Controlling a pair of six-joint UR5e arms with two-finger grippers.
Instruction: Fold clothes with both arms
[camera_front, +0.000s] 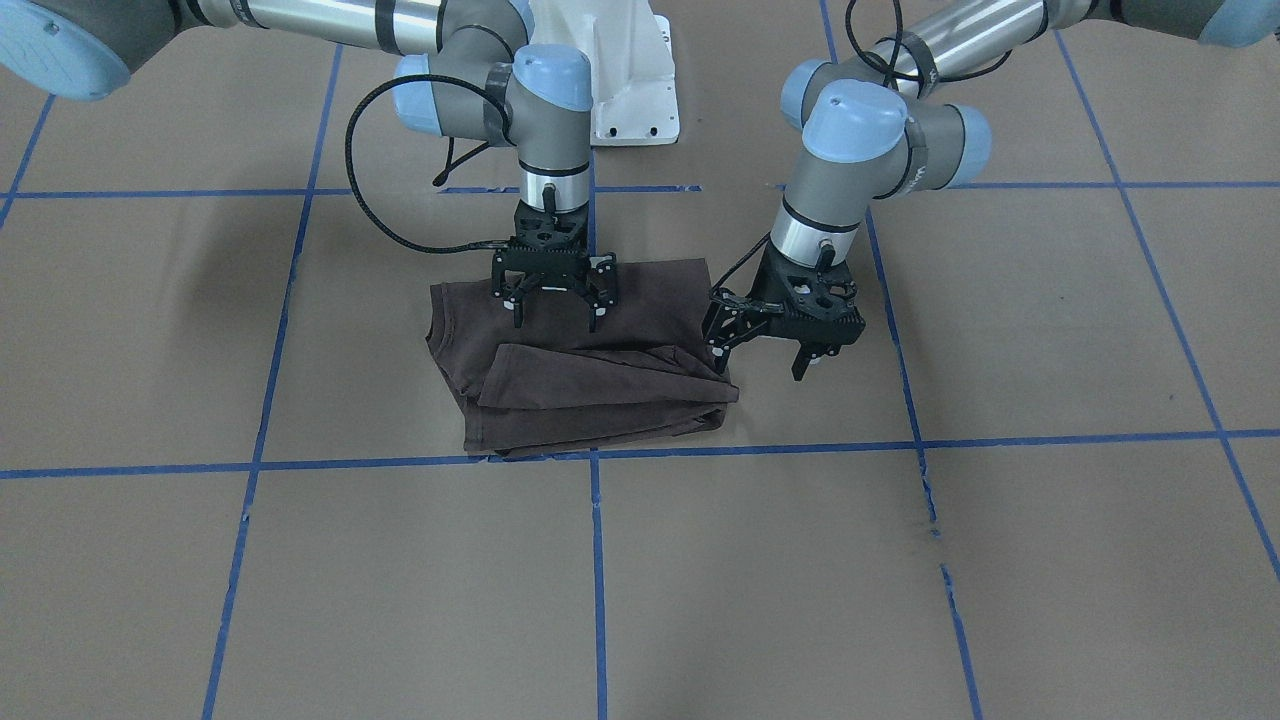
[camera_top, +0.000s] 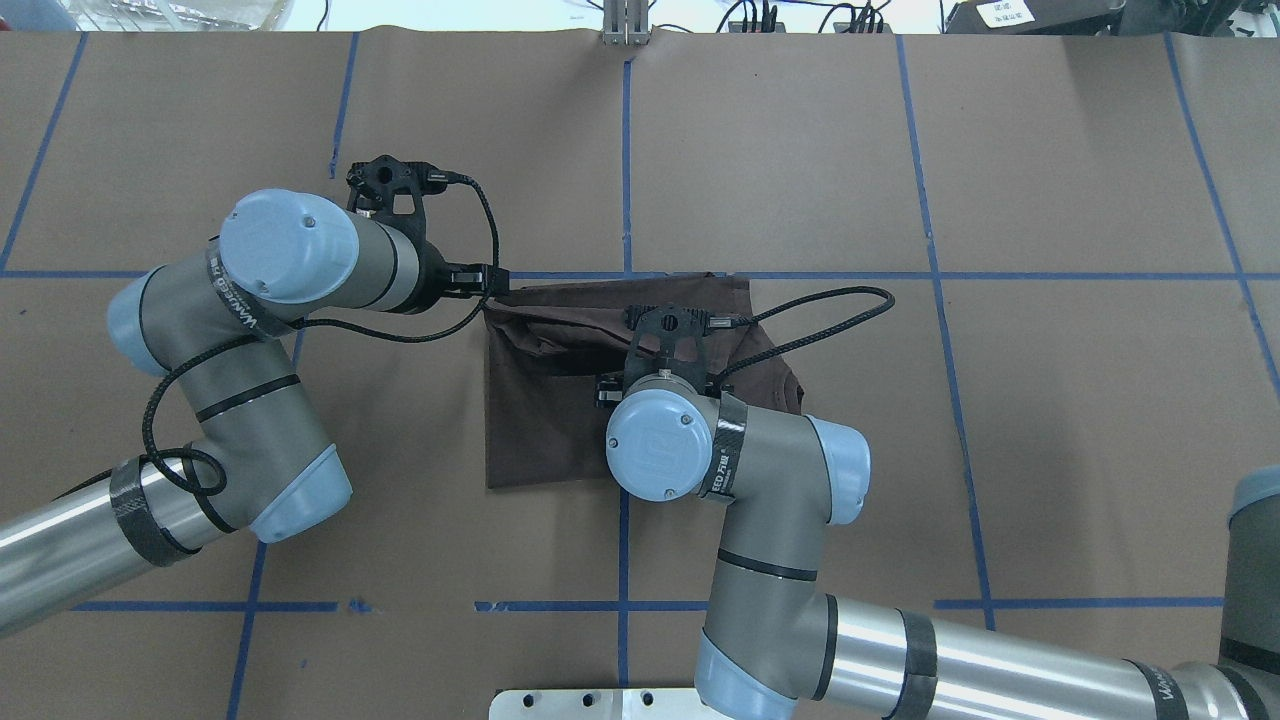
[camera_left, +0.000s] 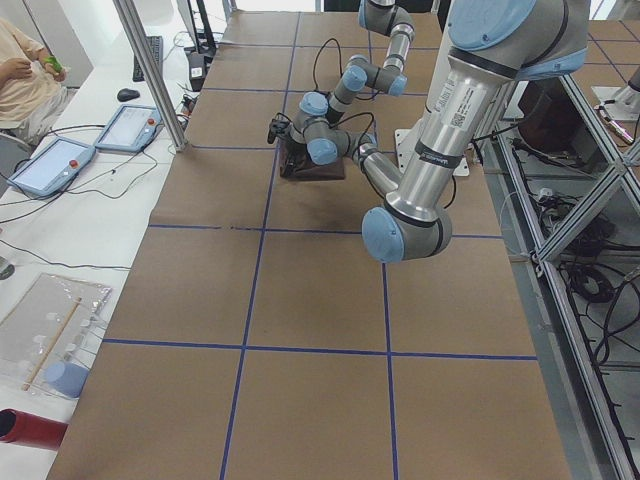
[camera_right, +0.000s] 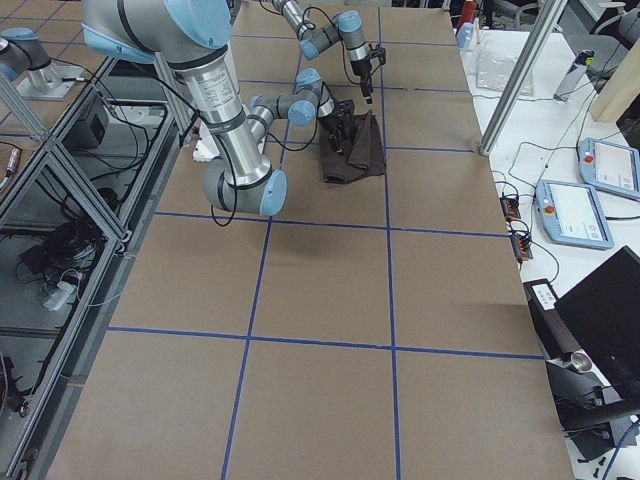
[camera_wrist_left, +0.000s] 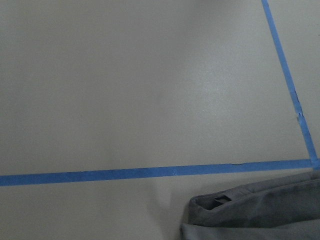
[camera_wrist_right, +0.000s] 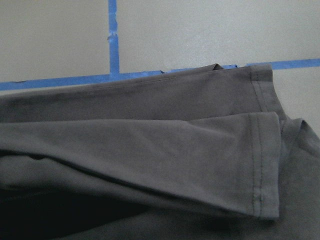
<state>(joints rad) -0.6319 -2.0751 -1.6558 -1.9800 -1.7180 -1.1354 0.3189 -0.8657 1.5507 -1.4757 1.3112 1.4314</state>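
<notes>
Centrally, the folded dark-brown T-shirt (camera_front: 580, 395) lies under the right gripper (camera_front: 556, 320), fingers spread wide and empty; the left gripper (camera_front: 760, 358) (likewise spread, holding nothing) hangs just beside its edge.

T-shirt (camera_wrist_left: 252, 216), wholly in frame

Robot lab; teach pendants (camera_right: 573, 213), tape-gridded table (camera_right: 320, 290)

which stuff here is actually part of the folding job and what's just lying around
In the job: brown T-shirt, left gripper, right gripper, both open.
Lying about: tablets, clear plastic bag, red tube, all on the side bench.
</notes>
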